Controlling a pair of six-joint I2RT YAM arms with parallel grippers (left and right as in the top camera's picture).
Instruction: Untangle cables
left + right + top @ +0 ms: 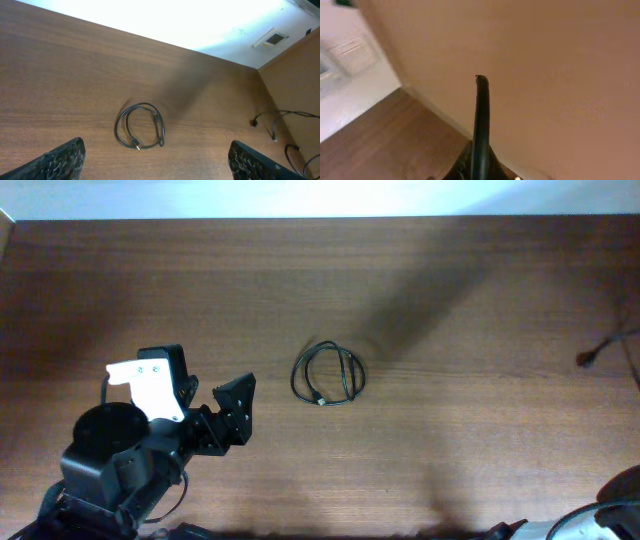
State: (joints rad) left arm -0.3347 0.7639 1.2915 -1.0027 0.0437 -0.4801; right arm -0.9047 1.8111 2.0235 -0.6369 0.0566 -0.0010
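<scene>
One thin black cable (327, 375) lies coiled in a small loop near the middle of the wooden table, with a metallic-tipped plug inside the loop. It also shows in the left wrist view (140, 131). My left gripper (212, 388) is open and empty, to the left of and nearer than the coil; both fingers frame the coil in its wrist view (156, 156). A second black cable (603, 348) lies at the table's far right edge and shows in the left wrist view (272, 120). My right gripper (480, 125) points at a wall, fingers pressed together, a thin black cable held between them.
The wooden table (450, 450) has a white wall along its far edge. Part of the right arm (610, 515) shows at the bottom right corner. A wall plate (272, 38) is on the far wall.
</scene>
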